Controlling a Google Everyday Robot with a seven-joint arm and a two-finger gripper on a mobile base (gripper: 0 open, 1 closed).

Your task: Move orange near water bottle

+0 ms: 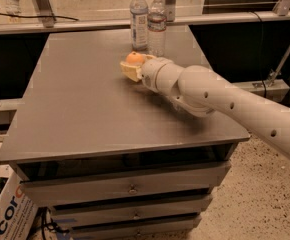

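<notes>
dim, warm light falls from above. the claw [133, 65], clasping the orange [134, 58] by the water bottles [139, 21], and its arm [210, 91] throw a soft shadow onto the dull grey surface [75, 109].

Single view, set high beyond the table's [75, 109] near edge and facing down and forward at medium range, possibly from the robot's head. The arm [225, 101] enters from the right; the gripper [131, 68] lies far-centre.
</notes>
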